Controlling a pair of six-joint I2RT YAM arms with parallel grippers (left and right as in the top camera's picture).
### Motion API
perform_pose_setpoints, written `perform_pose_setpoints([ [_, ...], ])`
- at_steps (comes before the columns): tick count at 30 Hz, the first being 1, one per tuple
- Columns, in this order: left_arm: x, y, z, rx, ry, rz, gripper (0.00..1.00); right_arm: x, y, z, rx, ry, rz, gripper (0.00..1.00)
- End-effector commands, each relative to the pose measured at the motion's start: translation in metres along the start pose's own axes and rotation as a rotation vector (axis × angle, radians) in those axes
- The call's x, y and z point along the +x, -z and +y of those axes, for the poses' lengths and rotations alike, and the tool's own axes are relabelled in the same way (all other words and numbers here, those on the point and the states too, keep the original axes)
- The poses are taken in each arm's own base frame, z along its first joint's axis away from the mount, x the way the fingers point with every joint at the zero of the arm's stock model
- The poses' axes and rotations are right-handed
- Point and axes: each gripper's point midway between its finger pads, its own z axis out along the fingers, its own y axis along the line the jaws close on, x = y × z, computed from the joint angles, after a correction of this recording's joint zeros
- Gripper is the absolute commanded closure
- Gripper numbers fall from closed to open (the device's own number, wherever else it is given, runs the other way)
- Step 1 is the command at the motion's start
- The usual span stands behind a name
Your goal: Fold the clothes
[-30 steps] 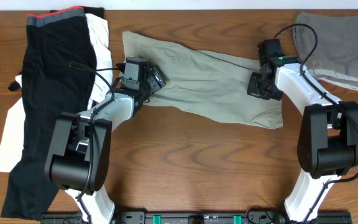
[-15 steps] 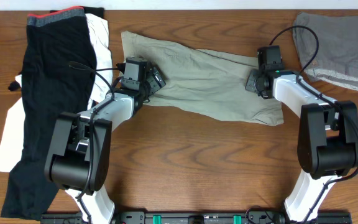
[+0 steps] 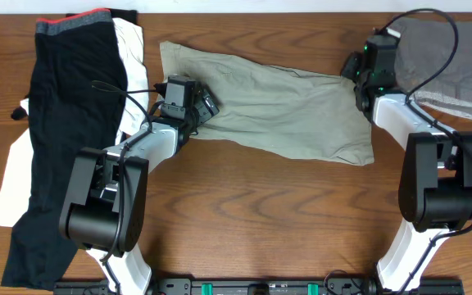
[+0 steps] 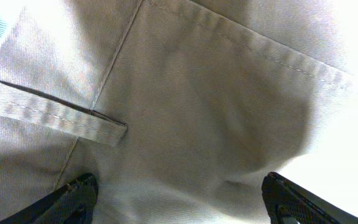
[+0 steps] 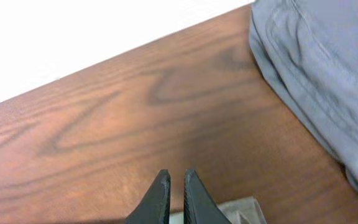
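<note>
Clothes mid-table, between long garment and folded shorts

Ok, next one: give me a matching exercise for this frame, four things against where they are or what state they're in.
Things:
1. khaki shorts
2. black garment
3. grey folded shorts
4. left gripper

Places or states:
A. far right corner, overhead view
B. open, over khaki fabric
C. spread across the middle, overhead view
D. left side, lying lengthwise

Pairs: 1-C, 2-D, 3-A, 4-B.
</note>
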Motion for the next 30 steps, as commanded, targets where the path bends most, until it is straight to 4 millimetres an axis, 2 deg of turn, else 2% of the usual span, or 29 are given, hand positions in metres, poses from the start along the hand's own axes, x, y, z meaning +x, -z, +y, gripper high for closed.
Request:
perform_pose_setpoints([
  [1, 0.006, -0.008, 0.008, -0.035, 0.008, 0.018, 0.14, -0.001, 0.0, 0.005, -0.014, 0.017, 0.039, 0.92],
  [5, 0.006, -0.008, 0.008, -0.034, 0.008, 0.019, 0.14, 0.019, 0.014, 0.018, -0.086, 0.073, 0.172, 0.94],
  [11, 0.006, -0.008, 0.008, -0.034, 0.008, 0.018, 0.14, 0.067, 0.037, 0.052, -0.266, 0.146, 0.38, 0.95],
  [18, 0.006, -0.008, 0.008, -0.034, 0.008, 0.018, 0.14, 0.097, 0.051, 0.083, -0.316, 0.24, 0.436, 0.95],
  [25, 0.006, -0.008, 0.008, -0.035, 0.008, 0.018, 0.14, 0.126, 0.056, 0.109, -0.346, 0.295, 0.475, 0.97],
  [30, 0.006, -0.008, 0.008, -0.035, 0.008, 0.018, 0.14, 0.146, 0.049, 0.109, -0.318, 0.324, 0.495, 0.96],
])
